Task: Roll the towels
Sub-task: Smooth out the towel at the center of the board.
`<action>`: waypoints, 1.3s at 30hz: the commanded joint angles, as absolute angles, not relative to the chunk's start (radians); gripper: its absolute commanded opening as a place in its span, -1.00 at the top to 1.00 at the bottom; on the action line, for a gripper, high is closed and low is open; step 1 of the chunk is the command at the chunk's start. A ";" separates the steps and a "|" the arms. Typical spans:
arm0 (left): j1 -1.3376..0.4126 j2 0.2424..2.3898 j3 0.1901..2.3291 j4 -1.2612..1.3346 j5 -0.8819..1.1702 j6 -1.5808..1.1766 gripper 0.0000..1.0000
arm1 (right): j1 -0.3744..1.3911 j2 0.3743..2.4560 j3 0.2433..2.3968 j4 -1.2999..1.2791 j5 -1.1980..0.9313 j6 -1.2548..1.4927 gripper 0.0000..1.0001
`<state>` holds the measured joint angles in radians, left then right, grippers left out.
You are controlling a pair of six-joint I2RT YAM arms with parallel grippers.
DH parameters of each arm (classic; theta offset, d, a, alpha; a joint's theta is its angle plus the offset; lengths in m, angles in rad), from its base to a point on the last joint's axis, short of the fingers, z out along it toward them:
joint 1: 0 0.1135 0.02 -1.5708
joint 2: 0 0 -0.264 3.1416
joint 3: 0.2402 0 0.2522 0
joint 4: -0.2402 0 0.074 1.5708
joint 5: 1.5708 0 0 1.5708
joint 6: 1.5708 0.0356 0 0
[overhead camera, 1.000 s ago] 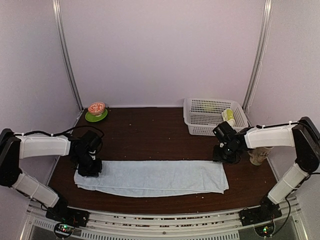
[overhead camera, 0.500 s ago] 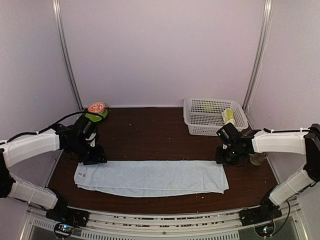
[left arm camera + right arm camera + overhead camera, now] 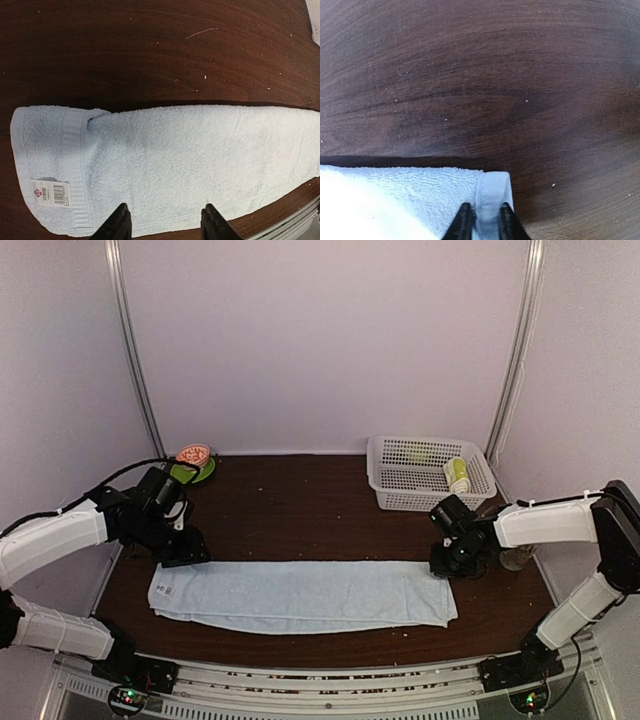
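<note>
Item one: pale-blue towel [image 3: 300,595], found laid flat and folded lengthwise across the near part of the dark wooden table [image 3: 300,502]; a small printed tag [image 3: 50,192] was noted near its left end.

Item two: lime-green towel [image 3: 457,474], found rolled up and lodged at the right end of the white basket [image 3: 400,480].

Left gripper [image 3: 165,222]: held over the pale-blue towel's left end, jaws spread, nothing gripped.

Right gripper [image 3: 484,222]: set at the far right corner, where the hem was pinched between its fingers [image 3: 464,224].

Bowl [image 3: 193,454]: recorded on a green plate at far left.
</note>
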<state>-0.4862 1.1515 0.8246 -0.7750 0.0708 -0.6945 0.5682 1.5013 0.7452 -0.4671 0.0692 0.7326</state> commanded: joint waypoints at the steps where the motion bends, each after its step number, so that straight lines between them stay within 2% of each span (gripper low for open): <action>1: -0.490 1.150 0.812 -0.772 0.065 -0.703 0.04 | 0.568 1.514 0.734 -0.454 0.083 0.740 0.74; 4: -0.491 1.151 0.821 -0.774 0.063 -0.700 0.04 | 0.561 1.507 0.743 -0.466 0.105 0.733 1.00; 20: -0.489 1.175 0.826 -0.772 0.050 -0.698 0.05 | 0.451 1.623 0.968 -0.587 0.237 0.566 1.00; 32: -0.489 1.163 0.793 -0.770 0.028 -0.712 0.05 | 0.404 1.695 1.030 -0.616 0.275 0.527 1.00; 33: -0.489 1.156 0.789 -0.771 0.024 -0.719 0.05 | 0.404 1.693 1.040 -0.622 0.260 0.524 0.94; 35: -0.490 1.133 0.778 -0.779 0.010 -0.739 0.04 | 0.408 1.663 1.049 -0.638 0.226 0.519 0.49; 37: -0.493 1.103 0.761 -0.786 -0.003 -0.765 0.04 | 0.433 1.610 1.050 -0.647 0.197 0.520 0.16; 39: -0.495 1.071 0.737 -0.795 -0.026 -0.807 0.04 | 0.492 1.552 1.056 -0.657 0.172 0.524 0.06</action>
